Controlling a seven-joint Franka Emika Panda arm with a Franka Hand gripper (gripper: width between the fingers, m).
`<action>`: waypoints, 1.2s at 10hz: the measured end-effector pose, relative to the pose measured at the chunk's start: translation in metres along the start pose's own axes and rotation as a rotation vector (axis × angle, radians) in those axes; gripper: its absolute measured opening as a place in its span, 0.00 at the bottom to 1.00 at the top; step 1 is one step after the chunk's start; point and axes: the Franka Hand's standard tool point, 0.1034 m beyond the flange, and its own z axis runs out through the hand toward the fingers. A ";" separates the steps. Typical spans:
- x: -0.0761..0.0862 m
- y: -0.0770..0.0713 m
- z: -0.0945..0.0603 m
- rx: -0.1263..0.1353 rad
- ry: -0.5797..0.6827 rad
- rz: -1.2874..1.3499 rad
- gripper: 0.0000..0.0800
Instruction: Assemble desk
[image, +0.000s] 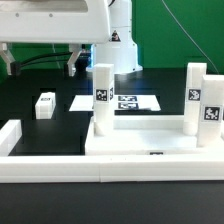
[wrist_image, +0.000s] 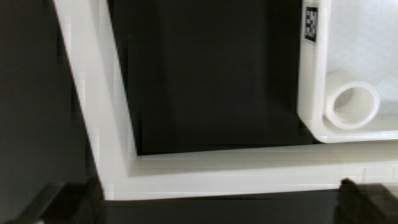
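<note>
Standing at lower right, the tabletop (image: 150, 143) carries three upright legs (image: 102, 100); another leg (image: 45, 105) lies left on the worktop (image: 40, 135). My hand (wrist_image: 199, 200) grips nothing; it is open wide.

Smooth white plastic tabletop panel (image: 140, 140) with faint sheen, matching white plastic legs (image: 102, 98) carrying matt printed tags, matt black table (image: 40, 135), smooth white border wall (wrist_image: 98, 100), flat marker board (image: 120, 102)

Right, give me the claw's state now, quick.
Claw: open, holding nothing; only its dark fingertips show, wide apart above the long low white border wall.
</note>
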 end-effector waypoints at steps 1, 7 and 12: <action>-0.015 0.020 0.014 0.028 -0.026 0.072 0.81; -0.038 0.044 0.049 -0.013 -0.038 0.092 0.81; -0.119 0.063 0.086 -0.028 -0.044 0.182 0.81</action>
